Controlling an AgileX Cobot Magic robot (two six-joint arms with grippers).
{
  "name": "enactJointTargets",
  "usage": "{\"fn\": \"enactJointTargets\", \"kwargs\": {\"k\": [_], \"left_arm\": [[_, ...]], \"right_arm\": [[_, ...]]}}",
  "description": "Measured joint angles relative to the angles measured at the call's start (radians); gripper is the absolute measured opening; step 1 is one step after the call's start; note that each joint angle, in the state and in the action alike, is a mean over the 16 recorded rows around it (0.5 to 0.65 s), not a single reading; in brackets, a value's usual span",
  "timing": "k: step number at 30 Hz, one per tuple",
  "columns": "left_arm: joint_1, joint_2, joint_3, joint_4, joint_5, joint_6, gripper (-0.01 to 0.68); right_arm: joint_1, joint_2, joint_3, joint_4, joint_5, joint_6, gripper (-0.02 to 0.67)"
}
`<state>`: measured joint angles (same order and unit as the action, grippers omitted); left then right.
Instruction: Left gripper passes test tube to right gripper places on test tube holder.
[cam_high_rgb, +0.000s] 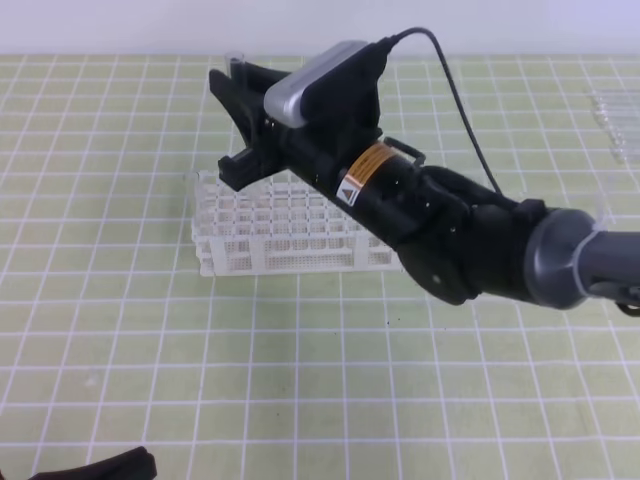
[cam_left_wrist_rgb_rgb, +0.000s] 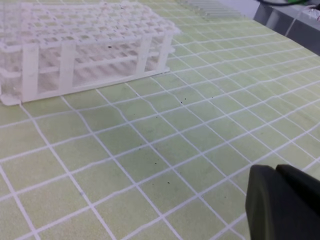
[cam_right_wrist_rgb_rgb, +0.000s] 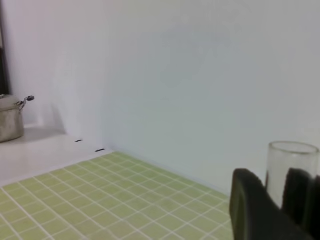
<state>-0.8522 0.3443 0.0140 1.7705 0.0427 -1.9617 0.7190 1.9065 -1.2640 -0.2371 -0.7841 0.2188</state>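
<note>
Test tube (cam_right_wrist_rgb_rgb: 292, 170): clear glass, open round rim up, clamped upright in right gripper (cam_high_rgb: 238, 120) above white lattice rack (cam_high_rgb: 290, 230). Left gripper (cam_left_wrist_rgb_rgb: 282, 202) clenched, holding nothing.

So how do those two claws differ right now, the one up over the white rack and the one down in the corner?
The right gripper is raised above the test tube holder and grips the test tube between its fingers; the left gripper sits low over the mat, shut and empty. The right gripper's arm reaches well into the scene; the left gripper barely shows at the bottom edge of the overhead view. Both have black fingers.
</note>
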Motion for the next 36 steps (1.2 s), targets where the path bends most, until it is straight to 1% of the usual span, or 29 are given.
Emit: {"fn": "enactJointTargets", "kwargs": {"k": [6, 19, 36], "left_arm": [[0.000, -0.001, -0.002, -0.004, -0.001, 0.000, -0.001], [0.000, -0.002, -0.008, -0.013, -0.003, -0.002, -0.002], [0.000, -0.002, -0.007, -0.011, -0.003, -0.002, -0.002]], "right_arm": [[0.012, 0.051, -0.030, 0.006, -0.006, 0.003, 0.097], [0.026, 0.135, -0.126, 0.012, 0.042, 0.001, 0.097], [0.026, 0.210, -0.141, 0.039, -0.021, 0.001, 0.096]]}}
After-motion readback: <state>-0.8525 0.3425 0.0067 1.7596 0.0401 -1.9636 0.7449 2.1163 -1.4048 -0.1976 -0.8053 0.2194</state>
